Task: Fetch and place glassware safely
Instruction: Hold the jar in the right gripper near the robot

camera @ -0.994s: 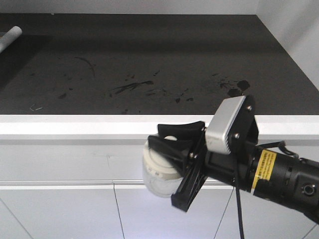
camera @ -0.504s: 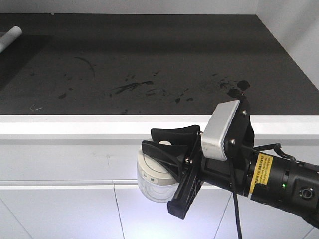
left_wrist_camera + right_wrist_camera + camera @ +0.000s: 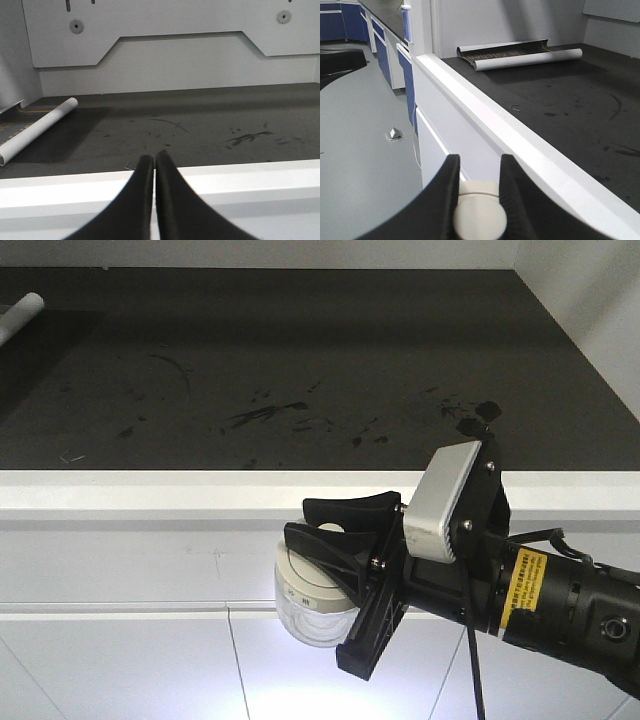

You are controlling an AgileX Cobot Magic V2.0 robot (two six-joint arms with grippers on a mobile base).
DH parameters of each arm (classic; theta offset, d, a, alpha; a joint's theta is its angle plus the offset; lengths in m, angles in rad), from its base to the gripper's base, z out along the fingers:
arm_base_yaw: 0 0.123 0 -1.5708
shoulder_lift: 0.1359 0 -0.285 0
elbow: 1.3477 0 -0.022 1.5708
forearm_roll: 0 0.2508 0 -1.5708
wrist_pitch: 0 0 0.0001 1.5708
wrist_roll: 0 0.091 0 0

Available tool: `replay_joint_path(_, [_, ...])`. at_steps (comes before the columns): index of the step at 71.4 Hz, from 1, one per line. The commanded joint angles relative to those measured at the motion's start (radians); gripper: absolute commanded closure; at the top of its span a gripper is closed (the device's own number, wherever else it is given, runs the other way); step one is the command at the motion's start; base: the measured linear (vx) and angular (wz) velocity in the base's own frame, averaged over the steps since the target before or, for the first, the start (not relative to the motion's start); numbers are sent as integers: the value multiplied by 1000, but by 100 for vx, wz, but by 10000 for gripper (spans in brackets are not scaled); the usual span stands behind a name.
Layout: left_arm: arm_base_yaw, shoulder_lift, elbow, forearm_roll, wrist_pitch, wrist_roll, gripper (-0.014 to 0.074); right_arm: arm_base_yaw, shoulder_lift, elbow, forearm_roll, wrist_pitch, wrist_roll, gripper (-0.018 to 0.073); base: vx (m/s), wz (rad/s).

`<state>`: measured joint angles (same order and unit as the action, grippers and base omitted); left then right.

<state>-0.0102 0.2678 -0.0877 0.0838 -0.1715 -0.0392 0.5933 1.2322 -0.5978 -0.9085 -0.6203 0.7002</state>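
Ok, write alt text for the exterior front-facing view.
The right arm's black pincer grips a small glass jar at its cream lid, holding it in front of the white counter edge. Behind lies a dark, smudged worktop with a rolled sheet at the frame's upper left.

No text can be read with certainty. A yellow label with black print is seen on the right arm, below the counter edge; its characters are too small to be made out. Pale lettering is seen on the dark inner face of a rolled sheet at the counter's far end, but it is blurred. Small marks on the jar lid, in front of the counter, are not legible.
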Motion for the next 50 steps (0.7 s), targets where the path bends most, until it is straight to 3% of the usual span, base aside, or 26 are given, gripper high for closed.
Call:
replay_joint_path(1, [-5,9,-27,-7,-72,-7,603,1,-30,-30,37,-80,-8,559,0,0])
replay_joint_path(50, [-5,9,-27,-7,-72,-7,603,1,-30,-30,37,-80,-8,559,0,2])
